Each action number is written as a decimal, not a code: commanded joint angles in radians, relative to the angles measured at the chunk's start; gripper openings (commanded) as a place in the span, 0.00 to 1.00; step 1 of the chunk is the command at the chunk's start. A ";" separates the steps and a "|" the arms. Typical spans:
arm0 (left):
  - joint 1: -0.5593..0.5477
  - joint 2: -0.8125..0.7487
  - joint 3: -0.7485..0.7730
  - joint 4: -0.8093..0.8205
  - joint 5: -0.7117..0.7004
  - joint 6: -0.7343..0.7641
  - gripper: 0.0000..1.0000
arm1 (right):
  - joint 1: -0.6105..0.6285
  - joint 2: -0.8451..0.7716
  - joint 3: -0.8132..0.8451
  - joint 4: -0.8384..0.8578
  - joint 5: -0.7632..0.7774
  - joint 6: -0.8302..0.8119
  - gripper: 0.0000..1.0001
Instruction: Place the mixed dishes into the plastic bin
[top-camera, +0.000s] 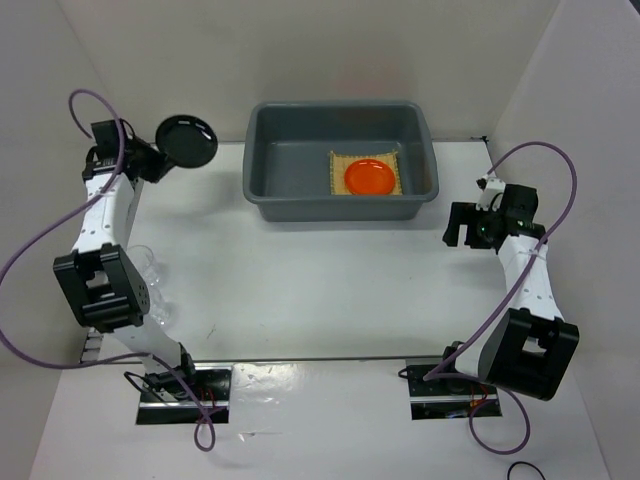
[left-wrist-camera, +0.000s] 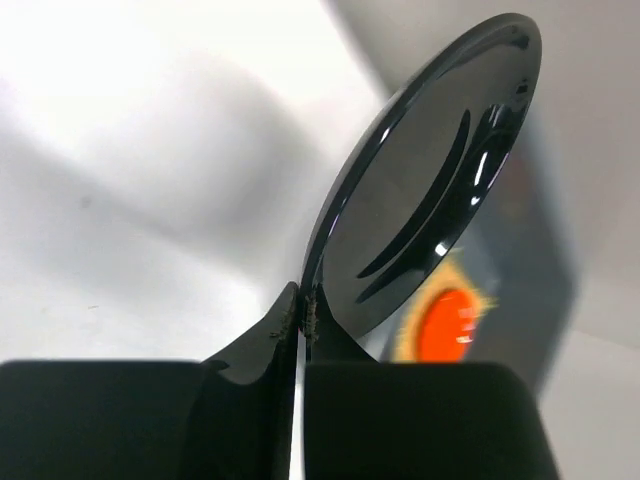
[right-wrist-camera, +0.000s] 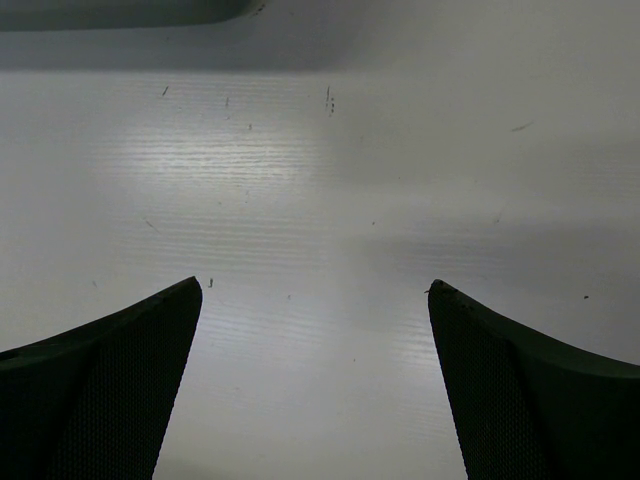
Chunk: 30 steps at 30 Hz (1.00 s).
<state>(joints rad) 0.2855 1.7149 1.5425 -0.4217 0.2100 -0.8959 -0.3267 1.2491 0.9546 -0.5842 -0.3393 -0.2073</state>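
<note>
The black plate is clamped at its rim by the left pincer, left of the bin holding the orange plate, seemingly on a mat; the right pincer is spread open.

grey bin, orange plate, black plate

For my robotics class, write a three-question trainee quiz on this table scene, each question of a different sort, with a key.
1. True or false: the small round orange plate lies on the square tan woven mat inside the large grey plastic bin.
2. Fill in: the right gripper is ____ (open or shut).
3. Which holds the small round black plate by its rim? A) left gripper B) right gripper C) neither
Key: 1 true; 2 open; 3 A.
</note>
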 joint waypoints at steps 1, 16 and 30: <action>-0.031 -0.077 0.060 0.076 -0.026 -0.153 0.00 | 0.015 -0.030 0.015 0.025 0.029 0.032 0.98; -0.474 0.411 0.838 -0.086 0.081 -0.071 0.00 | 0.123 -0.060 0.026 -0.009 0.689 0.063 0.98; -0.710 1.107 1.582 -0.293 0.141 -0.294 0.00 | 0.287 -0.019 -0.020 0.064 0.770 0.074 0.98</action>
<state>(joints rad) -0.4286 2.7995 3.0585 -0.7704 0.3073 -1.1091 -0.0784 1.2228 0.9394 -0.5816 0.3676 -0.1516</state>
